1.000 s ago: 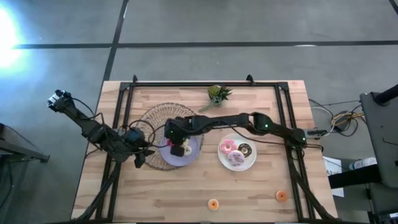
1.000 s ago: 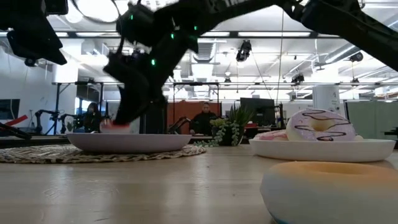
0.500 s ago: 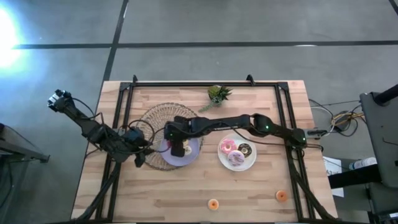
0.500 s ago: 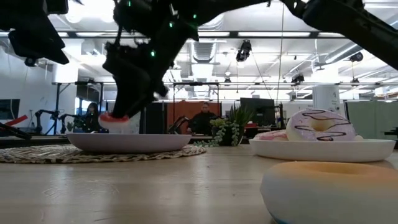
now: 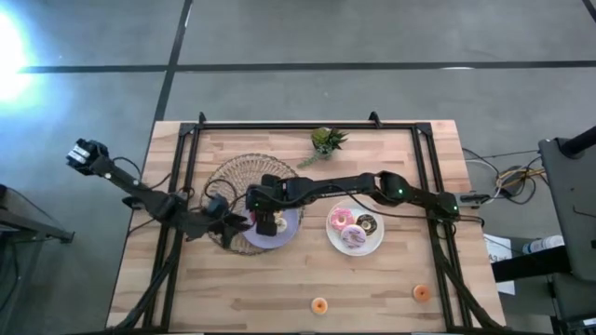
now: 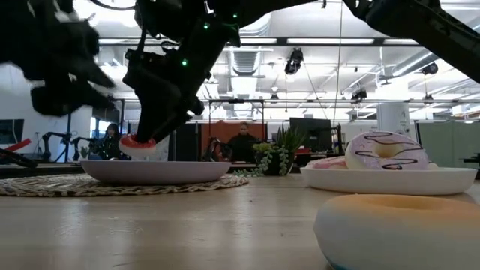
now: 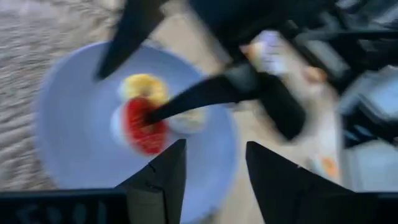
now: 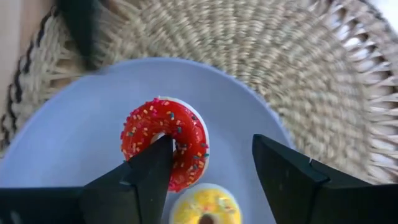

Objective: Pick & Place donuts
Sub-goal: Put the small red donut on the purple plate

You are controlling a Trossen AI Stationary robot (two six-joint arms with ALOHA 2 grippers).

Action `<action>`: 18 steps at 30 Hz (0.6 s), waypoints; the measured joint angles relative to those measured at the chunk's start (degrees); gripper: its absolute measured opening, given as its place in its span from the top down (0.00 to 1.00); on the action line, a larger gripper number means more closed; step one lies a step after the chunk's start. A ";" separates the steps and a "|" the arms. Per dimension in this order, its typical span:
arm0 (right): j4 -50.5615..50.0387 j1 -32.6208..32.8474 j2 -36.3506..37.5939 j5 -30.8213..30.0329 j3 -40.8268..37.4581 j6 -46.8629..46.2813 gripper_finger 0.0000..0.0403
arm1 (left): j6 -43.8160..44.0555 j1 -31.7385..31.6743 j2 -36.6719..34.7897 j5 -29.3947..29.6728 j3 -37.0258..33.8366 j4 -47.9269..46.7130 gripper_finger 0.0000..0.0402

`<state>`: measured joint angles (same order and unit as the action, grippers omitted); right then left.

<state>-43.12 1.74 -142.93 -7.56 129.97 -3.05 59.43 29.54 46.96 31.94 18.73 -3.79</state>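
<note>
A red sprinkled donut (image 8: 180, 134) hangs on a finger of my right gripper, above a yellow donut on the lavender plate (image 5: 291, 223). My right gripper (image 8: 214, 149) hangs open just above them, slanting down. One of its fingers is at the red donut's hole and the other is off to the side. My left gripper (image 5: 233, 223) is open at the plate's left rim, pointing at the donuts (image 7: 140, 121). Three frosted donuts lie on the white plate (image 5: 331, 240). Two orange donuts (image 5: 319, 304) (image 5: 421, 293) rest on the table near its front edge. My right gripper stands with one fingertip (image 8: 155, 155) in the red donut's hole (image 8: 160, 138), coming from above at a slant. The donut hangs tilted on that finger, clear of the plate.
The lavender plate sits on a round woven mat (image 5: 233, 177). A small green plant (image 5: 327, 140) stands at the far edge. In the low view an orange donut (image 6: 397, 229) fills the near right foreground. Bare wood lies along the near left.
My right gripper has opened but still carries the red donut on one finger, above the plate. My left gripper has come down and moved right, toward the lavender plate.
</note>
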 joint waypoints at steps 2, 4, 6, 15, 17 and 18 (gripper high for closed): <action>-0.15 -0.02 0.04 -0.14 0.00 -0.47 0.47 | 2.61 -1.56 1.12 0.04 -1.38 -1.17 0.71; -0.64 0.10 0.04 -0.05 0.00 -1.31 0.47 | 3.90 -2.35 1.78 -0.23 -2.28 -0.81 0.78; -0.63 0.21 0.03 0.11 -0.01 -1.84 0.47 | 3.63 -2.67 1.88 -1.03 -2.92 -0.60 0.85; 0.42 0.15 0.04 0.15 0.00 -2.58 0.47 | 0.70 -6.00 3.14 -1.06 -3.14 4.94 0.99; 0.45 0.15 0.04 0.27 0.00 -2.58 0.47 | -0.52 -7.08 4.59 -1.46 -3.14 7.48 0.99; 0.46 0.15 0.04 0.27 0.00 -2.58 0.47 | -0.98 -7.58 5.61 -1.66 -3.14 8.43 0.99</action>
<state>-42.65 1.89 -142.89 -7.29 129.97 -5.63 58.45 21.95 52.58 30.27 15.59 4.64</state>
